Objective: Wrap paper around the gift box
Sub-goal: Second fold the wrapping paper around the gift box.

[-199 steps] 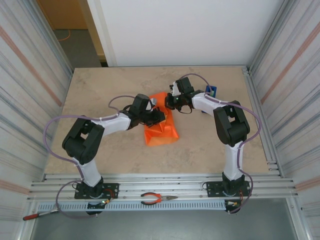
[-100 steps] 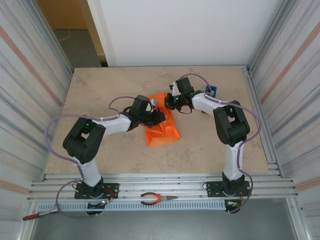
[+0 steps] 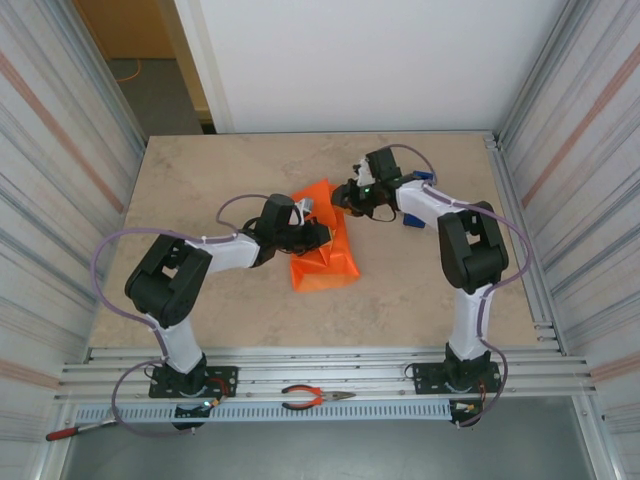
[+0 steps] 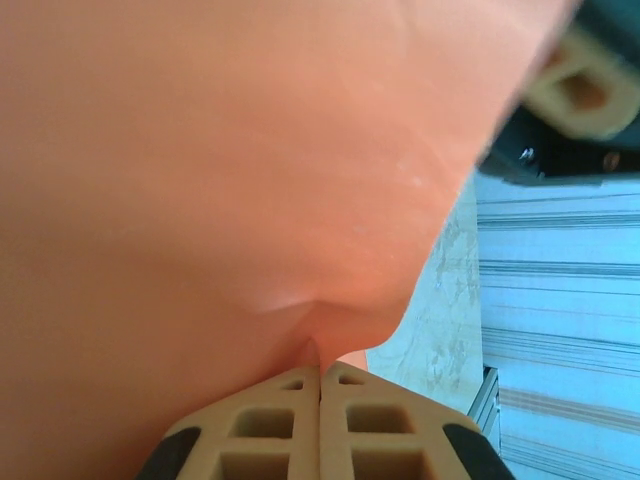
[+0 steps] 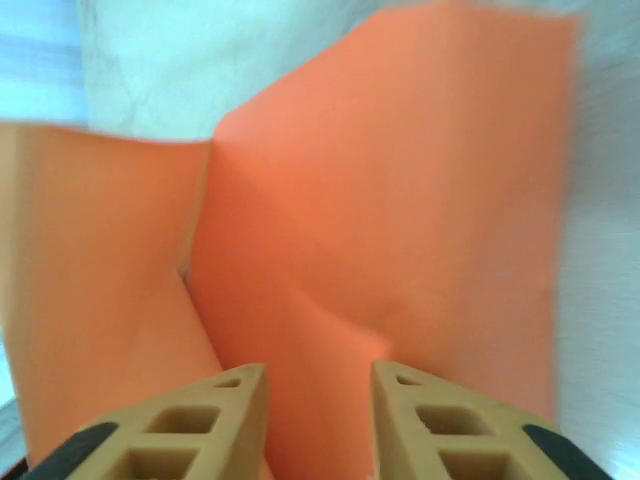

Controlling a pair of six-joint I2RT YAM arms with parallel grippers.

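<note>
Top external view gives us the paper (image 3: 325,262) heaped in an orange mound near the middle of the table (image 3: 200,180). The left gripper (image 3: 318,235) reaches onto it from 9 o'clock, and the right gripper (image 3: 345,197) sits at the mound's 1 o'clock corner. From the left wrist we see the fingers pressed together, nipping a puckered edge of the sheet, while from the right wrist we see the fingers spread apart, orange folds lying beyond the gap.
</note>
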